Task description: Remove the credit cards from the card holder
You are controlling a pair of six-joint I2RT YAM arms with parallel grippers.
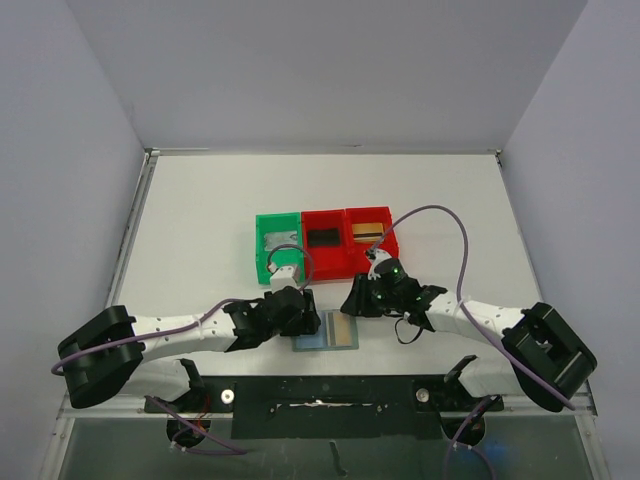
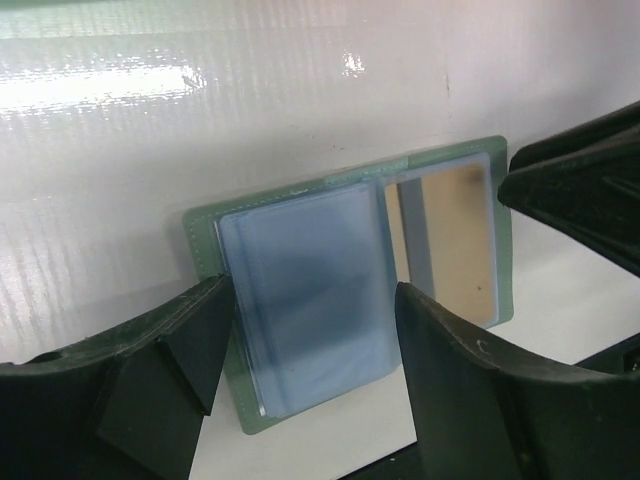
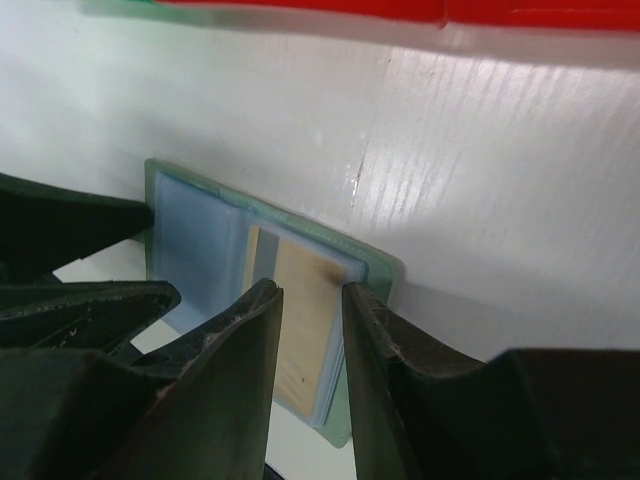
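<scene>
Card holder (image 1: 328, 331), open flat on the table (image 1: 200, 230) near its front edge: left gripper (image 2: 312, 310), jaws wide, straddles the blue pocket and should pin it; right gripper (image 3: 308, 292), jaws narrow over the gold credit card (image 3: 300, 335), hold unconfirmed, should draw it out level.

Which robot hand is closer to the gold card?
Right. The right gripper hovers directly over the gold card; the left gripper straddles the blue half of the card holder beside it.
</scene>
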